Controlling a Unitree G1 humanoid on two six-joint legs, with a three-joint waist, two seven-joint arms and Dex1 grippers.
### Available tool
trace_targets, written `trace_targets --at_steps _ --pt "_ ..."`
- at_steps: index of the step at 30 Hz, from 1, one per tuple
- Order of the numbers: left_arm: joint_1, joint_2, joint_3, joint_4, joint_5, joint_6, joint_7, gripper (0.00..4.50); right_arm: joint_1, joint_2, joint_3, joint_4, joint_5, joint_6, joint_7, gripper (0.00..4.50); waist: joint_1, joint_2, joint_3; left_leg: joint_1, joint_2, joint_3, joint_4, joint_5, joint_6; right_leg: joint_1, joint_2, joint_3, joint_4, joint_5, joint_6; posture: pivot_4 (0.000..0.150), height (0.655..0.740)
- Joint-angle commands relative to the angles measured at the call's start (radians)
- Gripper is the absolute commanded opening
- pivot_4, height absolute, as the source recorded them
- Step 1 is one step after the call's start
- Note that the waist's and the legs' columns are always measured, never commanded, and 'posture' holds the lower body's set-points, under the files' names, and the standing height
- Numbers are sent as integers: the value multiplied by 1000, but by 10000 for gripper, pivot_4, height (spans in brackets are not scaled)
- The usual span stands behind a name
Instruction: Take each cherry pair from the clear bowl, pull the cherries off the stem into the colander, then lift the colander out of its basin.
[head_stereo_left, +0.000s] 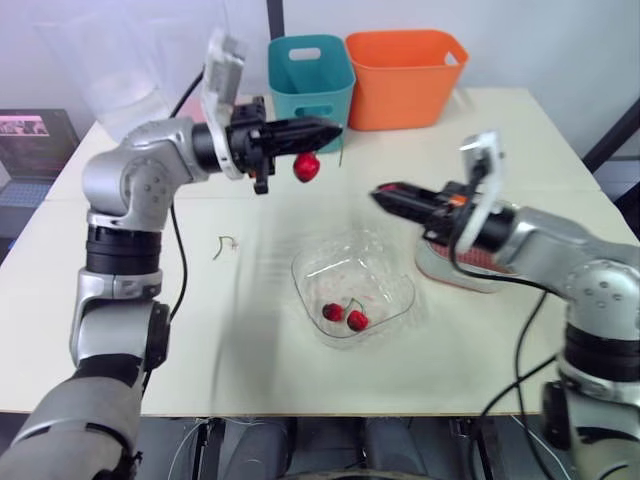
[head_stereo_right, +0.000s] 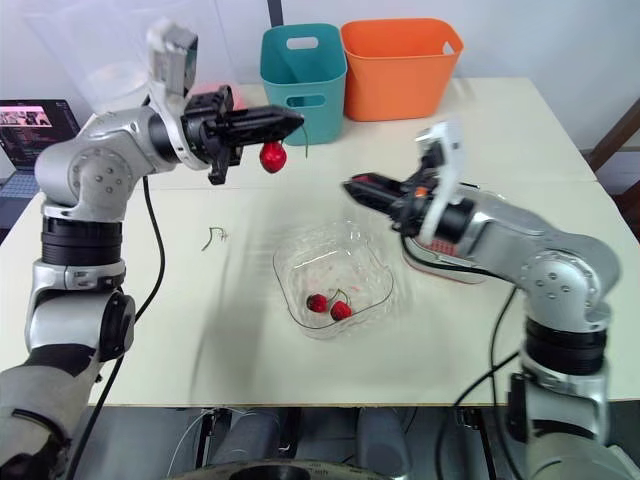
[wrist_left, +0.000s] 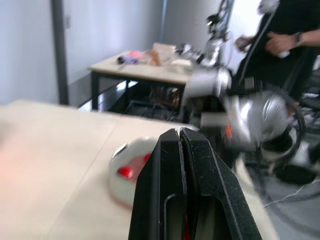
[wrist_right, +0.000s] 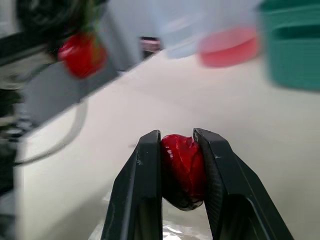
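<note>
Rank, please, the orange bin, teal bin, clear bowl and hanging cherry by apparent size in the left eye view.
1. The orange bin and clear bowl: about alike; the bowl is nearer the camera, so I leave them tied.
2. The teal bin, partly hidden.
3. The cherry hanging from the left end effector.

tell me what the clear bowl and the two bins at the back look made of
The clear bowl looks like thin, glossy transparent plastic: the table shows through its crinkled walls. The teal bin and orange bin look like moulded opaque plastic, probably: even colour, rounded corners, soft sheen.
</note>
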Motion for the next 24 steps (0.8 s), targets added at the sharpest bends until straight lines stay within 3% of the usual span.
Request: trace_targets --at_steps 1,6,12,15,20,24 --pt "12 5 -12 -28 29 -53 -11 0 78 -145 -25 83 -182 -144 112 7469 5 0 0 0 0 0 0 0 0 0 0 0 0 0 0 1500 7400" --pt "31 -13 -30 -11 57 -91 -15 0 169 -242 23 180 -342 -260 200 7469 4 0 0 0 0 2 1 0 0 0 1 0 0 0 0 1500 7400" --pt "36 -20 -39 -3 75 -107 -15 0 183 -233 41 240 -417 -296 241 7469 -8 0 0 0 1 2 1 0 0 0 1 0 0 0 0 1500 7400" --pt "36 -21 -39 4 82 -113 -16 0 181 -232 34 255 -433 -297 254 18873 -6 0 0 0 1 1 1 0 0 1 1 0 0 0 0 1500 7400" --pt "31 -22 -37 12 85 -115 -16 0 158 -242 2 252 -422 -266 273 43941 -4 0 0 0 1 1 1 0 0 1 1 0 0 0 0 1500 7400" --pt "9 -28 -13 17 60 -90 -5 0 87 -204 -77 204 -284 -151 266 44574 -6 0 0 0 1 1 1 0 0 1 1 0 0 0 0 1500 7400"
